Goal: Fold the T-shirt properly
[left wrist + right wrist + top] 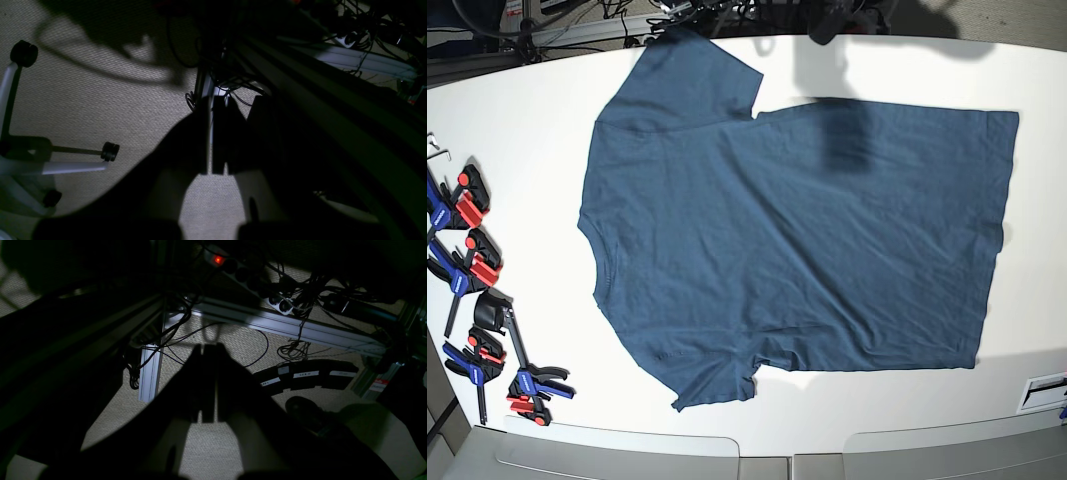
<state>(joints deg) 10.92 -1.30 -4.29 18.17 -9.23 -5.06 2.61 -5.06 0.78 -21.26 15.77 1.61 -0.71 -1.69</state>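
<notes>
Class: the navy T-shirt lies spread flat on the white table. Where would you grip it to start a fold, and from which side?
Probably the T-shirt at its near-edge sleeve and hem corner, approached from the table's near edge: both lie flat, exposed and unobstructed, so that long side could lift together.

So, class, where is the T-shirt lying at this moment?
In the base view, the T-shirt lies spread flat across the middle of the white table, with the clamps at its left edge.
</notes>
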